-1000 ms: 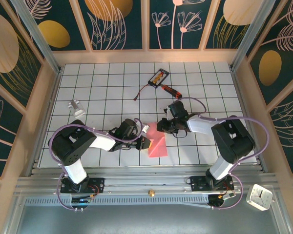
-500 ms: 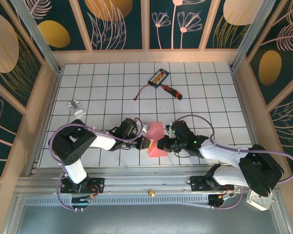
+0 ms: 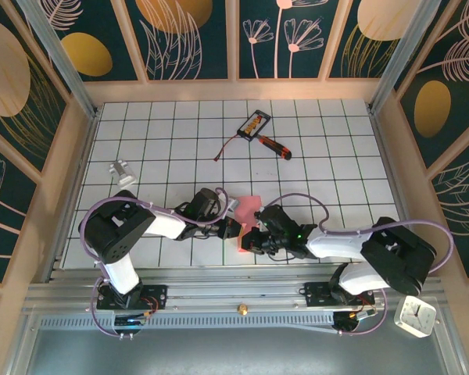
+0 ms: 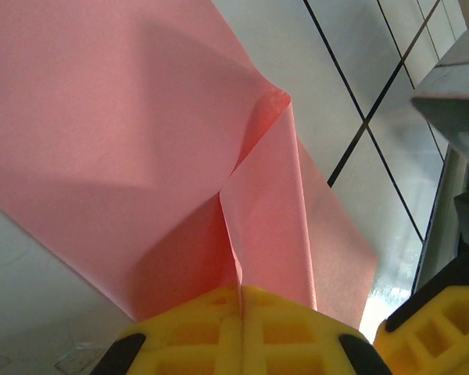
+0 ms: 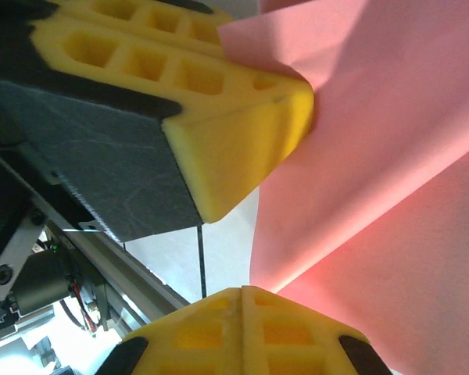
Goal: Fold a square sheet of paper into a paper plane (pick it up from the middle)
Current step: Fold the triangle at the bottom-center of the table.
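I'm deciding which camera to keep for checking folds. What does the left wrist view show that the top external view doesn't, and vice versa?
Left wrist view: the left gripper shut on the pink paper sheet, a sharp crease running up from its pads. Top external view: the red-handled screwdriver and black-and-orange card far back on the tiled table, and a small white clock by the right arm's base. Both: the pink sheet over white tiles, in the left gripper's hold.

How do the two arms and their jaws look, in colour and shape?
The left arm and the right arm have white links between bulky black joints, with lilac cables looping alongside. The jaws are yellow, with a grid of square pockets.
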Controlling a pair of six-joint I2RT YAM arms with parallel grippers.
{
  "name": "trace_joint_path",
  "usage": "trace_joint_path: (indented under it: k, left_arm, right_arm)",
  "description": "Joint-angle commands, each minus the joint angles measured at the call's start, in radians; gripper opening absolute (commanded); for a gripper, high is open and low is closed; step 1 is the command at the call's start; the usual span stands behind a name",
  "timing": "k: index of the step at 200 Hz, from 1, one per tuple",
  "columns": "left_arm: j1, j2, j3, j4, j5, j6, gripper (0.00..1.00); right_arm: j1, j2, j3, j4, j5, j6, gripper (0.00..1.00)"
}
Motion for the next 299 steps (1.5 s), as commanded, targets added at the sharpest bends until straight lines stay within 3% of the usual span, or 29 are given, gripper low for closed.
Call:
trace_joint_path:
  k: [1,223,299]
  left_arm:
    - [-0.003,0.084,-0.006,-0.120,-0.098,0.006,0.00]
    - [-0.003,0.103,0.006,-0.139,-0.106,0.003,0.00]
    - [-0.003,0.110,0.017,-0.171,-0.143,0.009,0.00]
  right_arm:
    - [0.012,0.024,0.030,0.048,0.025,0.010,0.00]
    - [0.021,0.122,0.032,0.065,0.042,-0.002,0.00]
    - [0.095,0.123,-0.027,-0.004,0.047,0.053,0.00]
